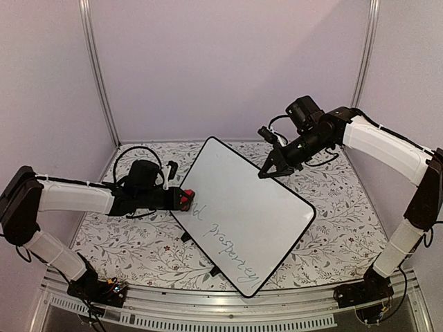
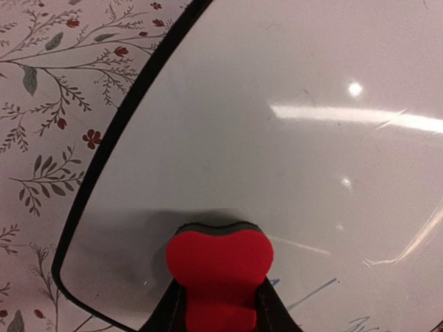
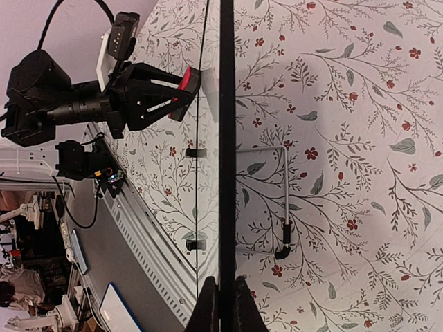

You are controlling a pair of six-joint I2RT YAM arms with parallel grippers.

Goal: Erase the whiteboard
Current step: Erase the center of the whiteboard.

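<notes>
Left wrist view showed your left hand (image 2: 220, 308) closed narrow on the red eraser (image 2: 219, 263). Its dark felt face appeared to rest on the whiteboard (image 2: 291, 159) just inside a rounded corner, close to the black rim. A stroke drifting outward could have run the eraser off that rim onto the counter (image 2: 41, 104). The block, pinched at its back end, might also have twisted between the fingers under a hard push. Most of the cursive handwriting (image 1: 232, 252) lay along the board's near edge, so a short pass would likely have left ink behind. Farther off, your right hand (image 3: 223, 304) was shut on the board's far edge, seen edge-on between its fingers. Heavy pressure from the eraser could have levered the board in that thin grip or skidded its small black feet (image 1: 185, 237). The counter wore a floral-patterned cover, and a metal rail (image 1: 228, 304) ran along its near side. Plain pale walls (image 1: 228, 62) with slim posts (image 1: 97, 69) closed the space behind.
</notes>
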